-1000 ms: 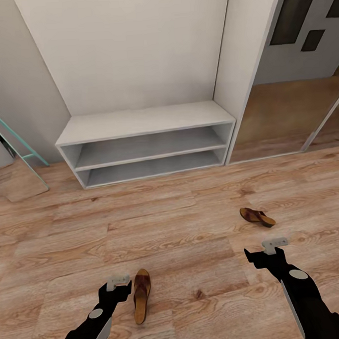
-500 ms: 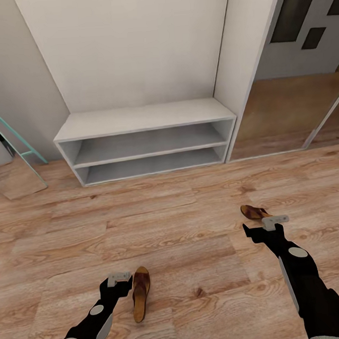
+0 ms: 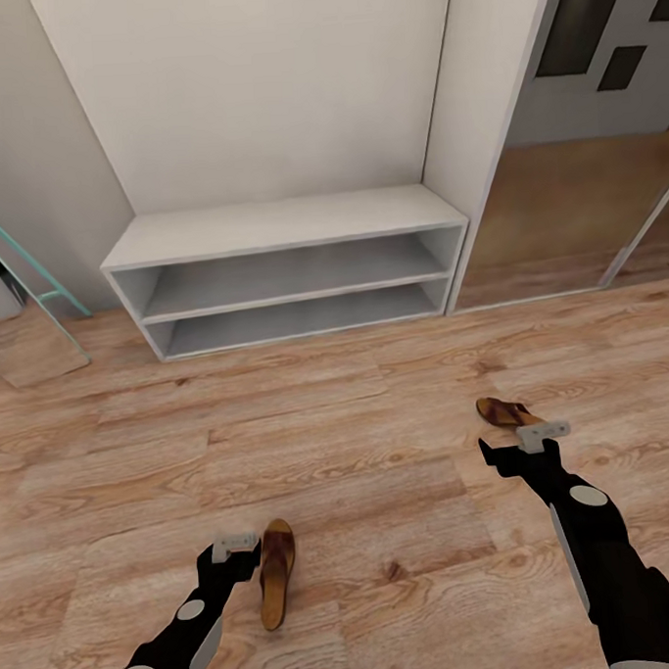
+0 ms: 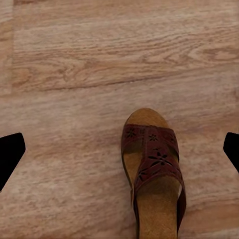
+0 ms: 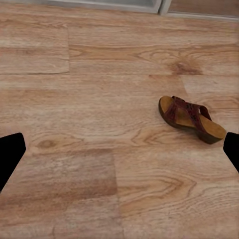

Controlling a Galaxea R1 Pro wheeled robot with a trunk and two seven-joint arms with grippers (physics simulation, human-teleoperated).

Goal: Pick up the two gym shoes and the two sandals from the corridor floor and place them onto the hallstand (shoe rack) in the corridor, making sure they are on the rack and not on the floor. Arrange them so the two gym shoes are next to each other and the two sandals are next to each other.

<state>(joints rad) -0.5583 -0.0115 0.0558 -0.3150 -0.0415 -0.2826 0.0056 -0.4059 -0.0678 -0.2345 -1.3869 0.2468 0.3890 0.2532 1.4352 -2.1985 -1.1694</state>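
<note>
The corridor floor has barely shifted in view; both sandals stay put, both grippers remain spread apart.

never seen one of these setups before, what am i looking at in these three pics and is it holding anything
This is a simulated robot with two dark arms, each ending in a two-finger gripper. The large picture comes from a camera on its head, looking down over both arms: the left gripper and the right gripper. The other two pictures come from cameras near each gripper, looking along its fingers, whose black tips show at the edges.

On the wood floor lie two brown sandals: one beside the left gripper, seen close up in the left wrist view, and one just beyond the right gripper, also in the right wrist view. Against the wall stands a light-grey shoe rack.

Nothing is held; both grippers are open.
</note>
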